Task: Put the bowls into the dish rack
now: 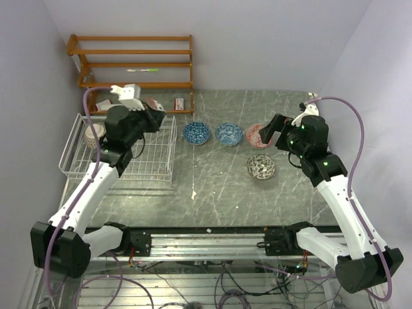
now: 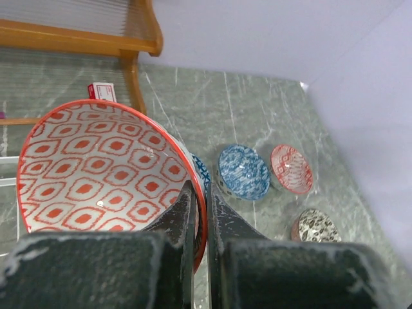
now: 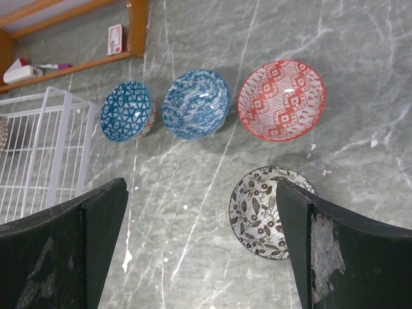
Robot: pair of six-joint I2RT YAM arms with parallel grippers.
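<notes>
I am clenching my left gripper (image 2: 203,193) on the rim of the red-patterned bowl (image 2: 96,174), holding it tilted by the far right corner of the dish rack (image 1: 69,154) at the table's (image 1: 212,187) left edge. A tan bowl (image 1: 94,134) is lying in the rack's far left corner. My right gripper (image 3: 201,193) is hanging wide open above the pink-red bowl, near two blue bowls (image 3: 195,104) and a black-and-white bowl.

- 6 bowls in all, in 4 colours.
- 2 blue: dark blue bowl (image 3: 127,111), light blue bowl (image 3: 195,104).
- 2 red: red zigzag bowl (image 3: 281,100), red diamond bowl (image 2: 96,174).
- 1 black-and-white bowl (image 3: 261,211).
- 1 tan bowl (image 1: 94,133).
- By place: 4 bowls on the table (image 1: 219,187), 1 in the rack (image 1: 171,151), 1 held.
- 1 rack.
- 1 table.
- 1 wooden shelf (image 1: 129,51).
- 1 red-and-white box (image 3: 115,38).
- 2 arms: left arm (image 1: 90,187), right arm (image 1: 344,206).
- 2 grippers: left gripper (image 2: 201,193), right gripper (image 3: 201,199).
</notes>
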